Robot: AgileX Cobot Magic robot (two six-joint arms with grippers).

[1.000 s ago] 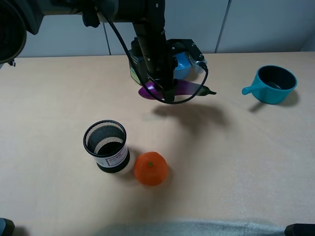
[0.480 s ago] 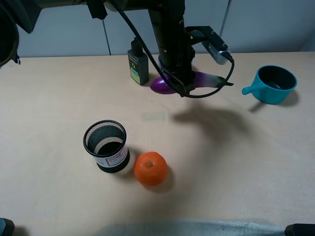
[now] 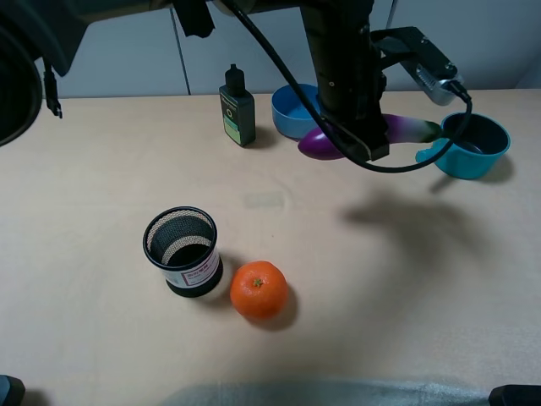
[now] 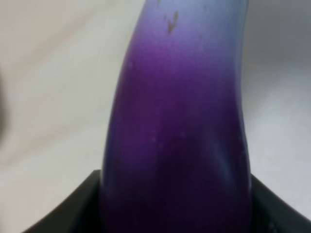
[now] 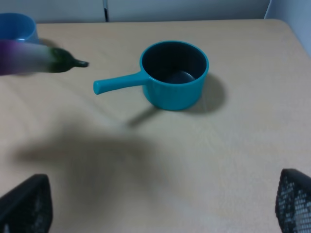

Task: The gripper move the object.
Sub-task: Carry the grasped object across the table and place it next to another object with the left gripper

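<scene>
While the gripper (image 3: 369, 142) squeezes the eggplant (image 3: 319, 144) up in the air at the far right, setting it down is not done yet.

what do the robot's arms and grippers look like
The left arm is a thick matte black column narrowing to the black left gripper, with glossy black cables looping off and a small grey module on a bracket. The right gripper shows only black fingertips with a fine mesh texture.

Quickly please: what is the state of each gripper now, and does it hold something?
Left gripper: closed on the eggplant, lifted off the table.
Right gripper: open, fingers wide apart, holding nothing.
</scene>
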